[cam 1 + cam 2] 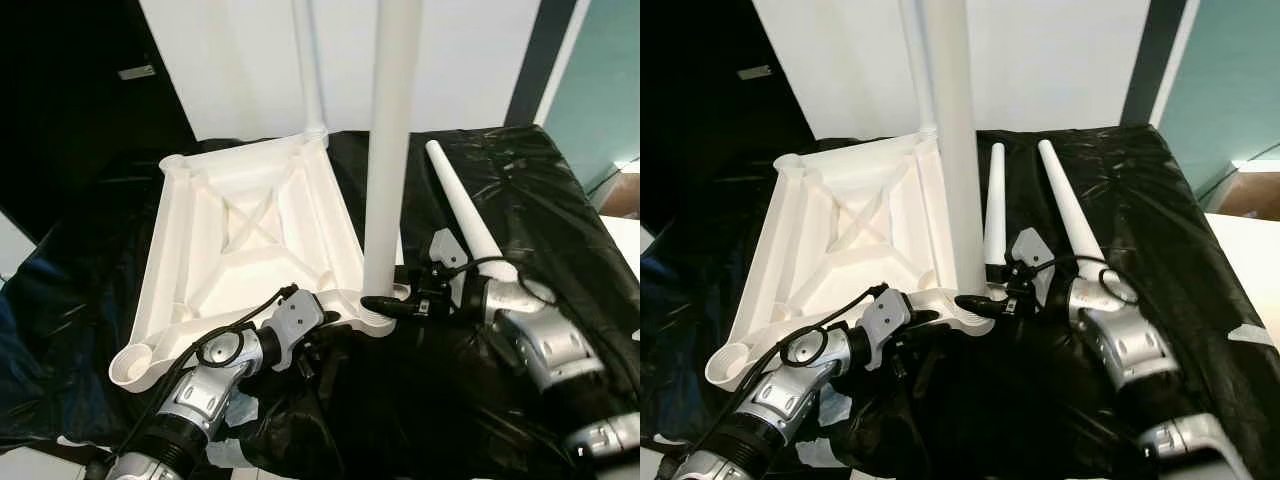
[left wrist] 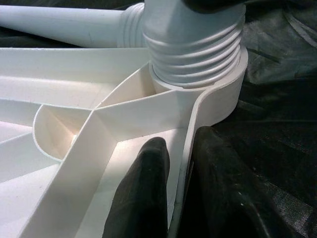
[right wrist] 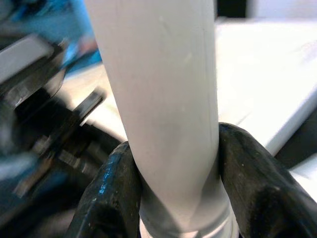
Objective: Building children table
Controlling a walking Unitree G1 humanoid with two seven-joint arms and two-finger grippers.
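White upright leg (image 1: pixel 390 150) clenched by right claw (image 1: pixel 385 305), left claw (image 2: pixel 173 193) pinching tabletop rim (image 2: pixel 190 129)

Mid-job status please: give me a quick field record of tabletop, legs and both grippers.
tabletop: upside down on black sheet
near leg: upright in near corner socket, thread still showing
far leg: upright in far corner
loose legs: two, lying on the sheet
left gripper: pinching tabletop rim
right gripper: clamped on near leg's base
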